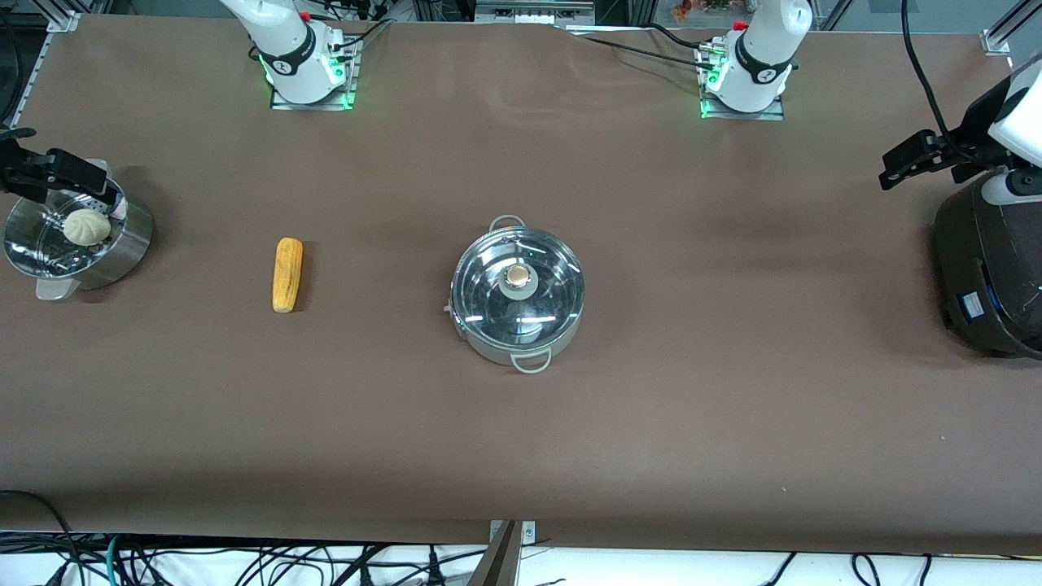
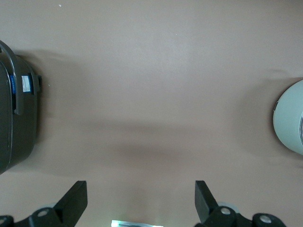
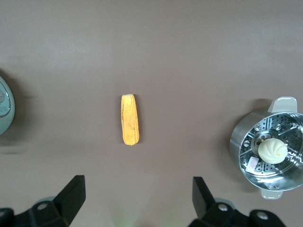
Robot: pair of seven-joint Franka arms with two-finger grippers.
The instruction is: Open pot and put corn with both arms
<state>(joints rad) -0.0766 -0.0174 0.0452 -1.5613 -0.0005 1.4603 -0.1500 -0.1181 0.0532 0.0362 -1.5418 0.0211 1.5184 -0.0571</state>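
From the front I see the pot (image 1: 518, 291) mid-table, lid (image 1: 518, 285) on, and the corn (image 1: 287, 274) lying toward the right arm's end. The right gripper (image 1: 49, 175) hangs over bare table beside the steamer (image 1: 77, 244); the left gripper (image 1: 916, 159) is over bare table beside the cooker (image 1: 989, 268).

On the left wrist view, the fingers (image 2: 75, 198) are spread, empty.

On the right wrist view, the fingers (image 3: 71, 196) are spread over bare table, the corn (image 3: 130, 119) untouched.

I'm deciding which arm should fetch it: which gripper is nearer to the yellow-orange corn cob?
Right. The right gripper hangs open over bare table beside the perforated steel steamer pot, next to the yellow-orange corn cob. The left gripper is open over bare table beside the big black cooker, at the table's left-arm end.
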